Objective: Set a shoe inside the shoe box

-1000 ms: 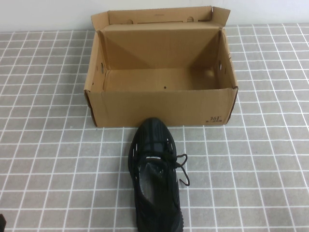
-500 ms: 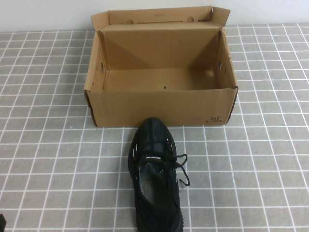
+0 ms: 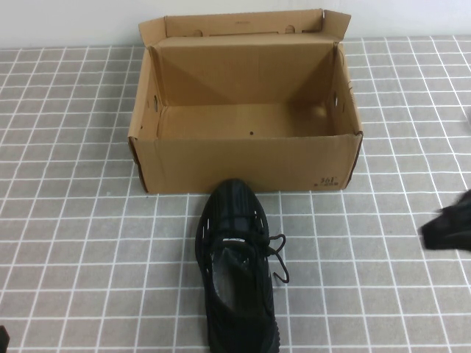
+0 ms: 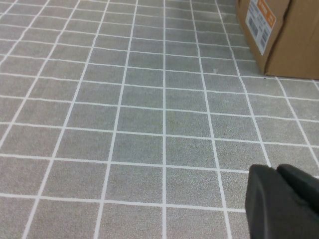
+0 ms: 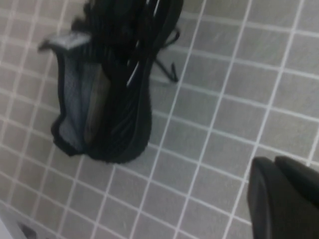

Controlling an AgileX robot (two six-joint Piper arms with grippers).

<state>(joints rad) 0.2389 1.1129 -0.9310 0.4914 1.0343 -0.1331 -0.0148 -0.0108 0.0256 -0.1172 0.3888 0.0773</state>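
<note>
The black knit shoe (image 3: 237, 268) lies on the tiled table, toe pointing at the front wall of the brown cardboard shoe box (image 3: 243, 163). The box stands open with its flap lid raised at the back and nothing inside. My right gripper (image 3: 447, 226) comes in from the right edge, level with the shoe and well clear of it; it is shut and holds nothing. The right wrist view shows the shoe (image 5: 107, 89) off to one side of that gripper (image 5: 273, 172). My left gripper (image 4: 275, 174) is shut, over bare tiles, with a corner of the shoe box (image 4: 281, 35) ahead.
Grey tiles with white grout lines cover the whole table. A white wall (image 3: 66, 22) runs behind the box. A small dark piece of the left arm (image 3: 3, 340) shows at the bottom left corner.
My right gripper has come into the high view from the right edge; before, it was out of sight. The shoe, the box and the left arm have not moved.
</note>
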